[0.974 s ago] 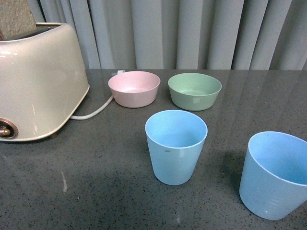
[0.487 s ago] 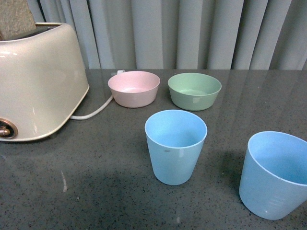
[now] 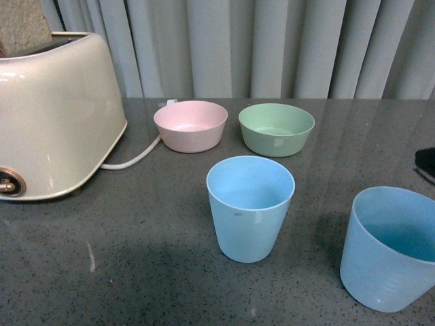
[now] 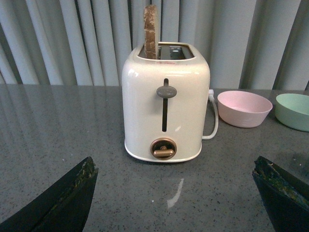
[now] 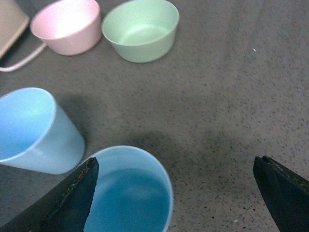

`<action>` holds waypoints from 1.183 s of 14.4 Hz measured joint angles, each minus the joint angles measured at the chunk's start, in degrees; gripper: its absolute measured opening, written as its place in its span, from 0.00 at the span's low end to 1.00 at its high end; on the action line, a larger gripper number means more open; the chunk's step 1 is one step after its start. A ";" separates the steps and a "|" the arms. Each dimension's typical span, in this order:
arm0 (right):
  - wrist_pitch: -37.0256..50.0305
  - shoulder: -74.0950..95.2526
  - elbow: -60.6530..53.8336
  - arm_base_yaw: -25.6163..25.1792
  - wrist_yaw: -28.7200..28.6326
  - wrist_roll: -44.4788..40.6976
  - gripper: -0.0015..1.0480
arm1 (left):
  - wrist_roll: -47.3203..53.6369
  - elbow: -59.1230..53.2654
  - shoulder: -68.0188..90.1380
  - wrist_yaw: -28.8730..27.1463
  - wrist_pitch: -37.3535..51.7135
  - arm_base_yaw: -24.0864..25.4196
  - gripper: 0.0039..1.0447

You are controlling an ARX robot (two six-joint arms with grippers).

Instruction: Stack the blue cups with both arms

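**Blue cups both loose, right claw off-centre over one**

The blue cups stand upright, mouths up, apart from each other and not yet stacked. The first cup (image 3: 250, 209) sits just in front of the green bowl (image 3: 276, 129), on the robot's side of it and not touching. The second cup (image 3: 387, 251) is nearer you again and well to the right of the green bowl.

Your right gripper (image 5: 174, 162) hangs above the second cup with its jaws wide apart and nothing in them. In its wrist view the cup lies under one finger (image 5: 72, 198), not midway between the two, and the first cup is just beyond that same finger. How high the claw sits over the rim I cannot tell.

The likely failures, as I judge them:
- If you descend from this line, that finger may land on the rim and tip or shove the cup.
- If you close off-centre, the smooth tapered wall may squirt out, perhaps into its neighbour.

So centre first.

Your left gripper (image 4: 174, 164) is also spread and empty, and it faces the toaster (image 4: 164, 111), which stands well left of the green bowl. It is far from either cup. Swinging it across risks brushing the pink bowl (image 3: 190, 125), just left of the green bowl.
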 joint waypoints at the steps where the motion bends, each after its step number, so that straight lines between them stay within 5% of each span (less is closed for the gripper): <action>1: -0.20 2.86 0.28 -0.07 1.31 -0.50 0.94 | 0.00 0.00 0.00 0.00 -0.02 0.00 0.94; 5: -0.81 9.42 1.16 -0.02 3.06 -1.46 0.92 | 0.00 0.00 0.00 0.00 -0.02 0.00 0.94; 13: -3.96 9.25 3.23 0.76 5.09 0.24 0.01 | 0.00 0.00 0.00 0.00 -0.02 0.00 0.94; 17: -5.90 3.63 5.55 -0.17 1.27 1.60 0.02 | 0.00 0.00 0.00 0.00 -0.02 0.00 0.94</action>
